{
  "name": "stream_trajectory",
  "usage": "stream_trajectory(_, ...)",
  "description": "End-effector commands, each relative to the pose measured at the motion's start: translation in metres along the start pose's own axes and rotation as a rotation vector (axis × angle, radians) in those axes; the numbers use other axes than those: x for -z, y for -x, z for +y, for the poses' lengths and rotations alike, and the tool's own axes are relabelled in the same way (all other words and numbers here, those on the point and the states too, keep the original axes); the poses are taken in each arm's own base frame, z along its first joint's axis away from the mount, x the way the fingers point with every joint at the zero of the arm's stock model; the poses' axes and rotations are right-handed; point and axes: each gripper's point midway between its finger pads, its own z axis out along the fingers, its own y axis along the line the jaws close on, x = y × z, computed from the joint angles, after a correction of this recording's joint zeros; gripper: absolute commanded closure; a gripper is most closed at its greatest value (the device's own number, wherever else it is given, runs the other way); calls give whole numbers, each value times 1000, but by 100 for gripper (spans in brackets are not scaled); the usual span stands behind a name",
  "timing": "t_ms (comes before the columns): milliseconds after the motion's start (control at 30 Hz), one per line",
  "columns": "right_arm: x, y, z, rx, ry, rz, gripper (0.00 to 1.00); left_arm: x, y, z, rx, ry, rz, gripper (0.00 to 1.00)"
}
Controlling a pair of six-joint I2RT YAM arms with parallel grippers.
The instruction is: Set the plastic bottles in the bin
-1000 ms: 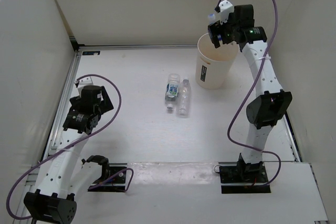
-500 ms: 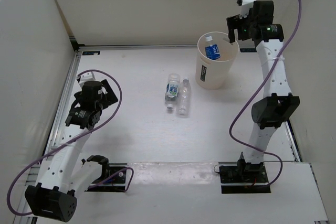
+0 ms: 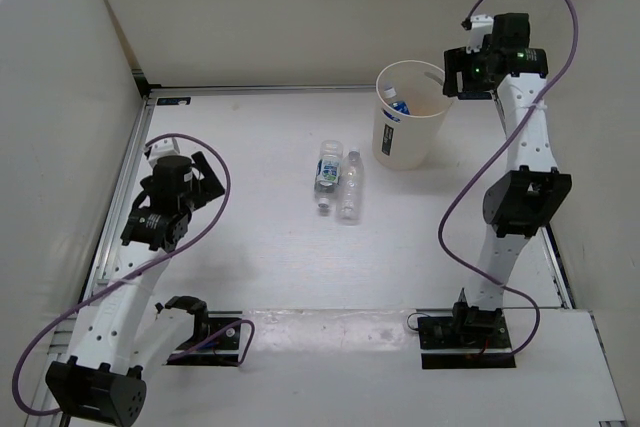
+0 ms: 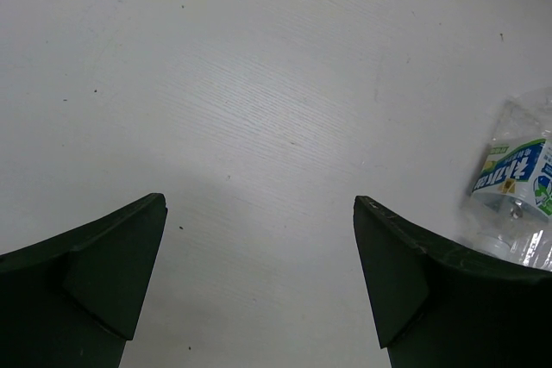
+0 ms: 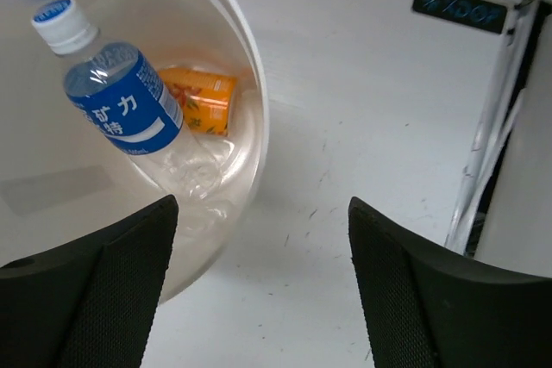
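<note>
Plastic bottles (image 3: 327,169): two lie side by side on surface (image 3: 250,147); left fingers (image 4: 86,282) wide, empty, facing them. Third bottle (image 5: 116,101) rests inside bin (image 3: 410,147), so we hold right fingers (image 5: 95,290) spread, empty.

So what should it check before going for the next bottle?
1. Right gripper empty, jaws open: ok.
2. Blue bottle fully inside the bin: ok.
3. Bin upright: ok.
4. Left gripper open and empty above the table: ok.
5. All bottles binned: not ok. A labelled bottle and a plain bottle lie side by side on the table.
6. Gap between those two for a clean grab: cannot tell.
</note>
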Motion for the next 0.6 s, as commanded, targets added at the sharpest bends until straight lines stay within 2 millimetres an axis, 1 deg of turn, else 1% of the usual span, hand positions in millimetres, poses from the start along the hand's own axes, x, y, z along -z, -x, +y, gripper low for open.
stream_trajectory(0, -9, -4, 11, -15, 62, 24, 22, 7, -2, 2, 32, -8, 4, 0)
stream_trajectory(100, -14, -5, 14, -18, 89, 31, 25, 7, -3, 4, 31, -3, 3, 0)
stream_trajectory(133, -19, -7, 15, -19, 96, 38, 28, 8, -3, 4, 31, 0, 3, 0)
stream_trajectory(200, -21, -7, 17, -16, 101, 46, 35, 9, -2, 6, 25, 9, 3, 0)
stream_trajectory(233, -24, -10, 18, -20, 107, 56, 40, 8, -2, 6, 24, 12, 5, 0)
stream_trajectory(267, -26, -12, 19, -20, 112, 65, 49, 9, 0, 7, 25, 15, 0, 0)
stream_trajectory(333, -26, -10, 17, -19, 108, 65, 59, 8, 1, 6, 20, 15, 0, 0)
stream_trajectory(367, -23, -14, 18, -23, 113, 85, 68, 8, 1, 6, 21, 15, 2, 0)
stream_trajectory(433, -17, -16, 15, -29, 106, 101, 78, 7, 0, 5, 22, 17, 5, 0)
stream_trajectory(467, -20, -20, 12, -30, 90, 118, 85, 7, 0, 5, 24, 16, 4, 0)
stream_trajectory(533, -17, -27, 13, -32, 93, 141, 89, 5, -2, 5, 21, 19, 11, 0)
stream_trajectory(567, -13, -26, 10, -26, 71, 141, 94, 4, -2, 5, 23, 19, 11, 0)
